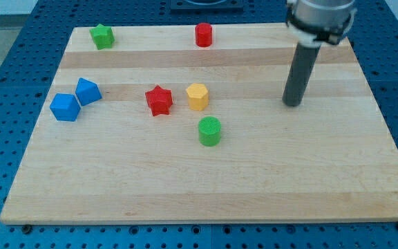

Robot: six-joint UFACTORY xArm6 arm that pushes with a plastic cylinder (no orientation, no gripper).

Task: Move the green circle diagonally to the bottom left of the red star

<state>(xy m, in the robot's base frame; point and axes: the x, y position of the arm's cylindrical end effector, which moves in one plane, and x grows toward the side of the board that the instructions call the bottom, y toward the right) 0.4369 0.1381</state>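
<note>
My tip [293, 104] rests on the wooden desk [254, 187] toward its right edge, well apart from every block; the rod has no jaws. The green circle [209, 131] sits near the desk's middle, just below the yellow hexagon [197, 97] and to the lower right of the red star [159, 100].

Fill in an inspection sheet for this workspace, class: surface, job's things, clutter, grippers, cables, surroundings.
Surface: wooden board, flat.
Job's things: green circle lies below and right of the red star, apart from it.
Clutter: yellow block, red cylinder, green star, two blue blocks touching.
Grippers: none; my tip stands right of all blocks, touching none.
Cables: nothing seen.
Surroundings: blue pegboard.
</note>
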